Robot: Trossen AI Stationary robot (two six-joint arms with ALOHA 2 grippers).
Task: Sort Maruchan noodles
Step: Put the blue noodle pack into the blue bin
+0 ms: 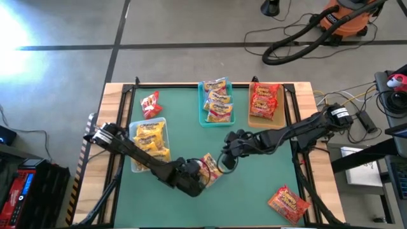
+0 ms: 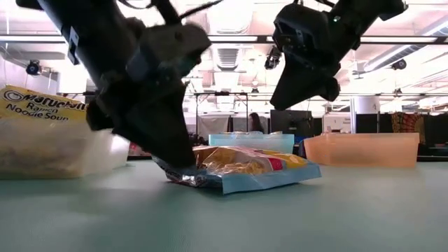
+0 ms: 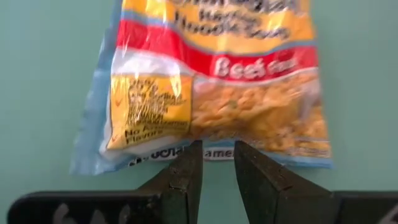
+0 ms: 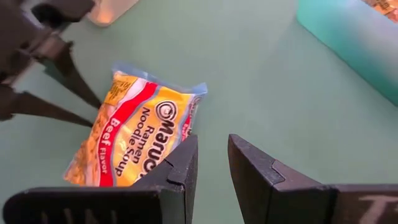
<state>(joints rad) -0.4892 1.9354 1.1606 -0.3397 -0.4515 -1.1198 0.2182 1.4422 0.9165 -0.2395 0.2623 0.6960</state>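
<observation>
One Maruchan noodles packet (image 1: 212,169) (image 3: 217,81), yellow with a red band and pale blue edges, lies flat on the green table mat, near the middle. My left gripper (image 1: 200,179) (image 3: 217,152) is at the packet's bottom edge, its fingers almost together with a narrow gap. My right gripper (image 1: 225,163) (image 2: 304,98) hangs above the packet's other side with nothing in it, also nearly shut. Other packets lie in three trays at the left and back. Two red packets (image 1: 151,105) (image 1: 289,202) lie loose on the mat. My left gripper has its fingertips (image 3: 189,158) at the packet's bottom edge (image 3: 214,154), slanting down from the table's left. The edge shows in the narrow gap between the tips. Whether they press on it or only stand over it, I cannot tell. The packet lies flat on the mat (image 2: 252,168).
A clear tray (image 1: 135,166) of yellow packets stands at the left under my left arm. A teal tray (image 1: 203,121) and a tan tray (image 1: 280,116) stand at the back. Bare mat lies along the near edge and in the middle.
</observation>
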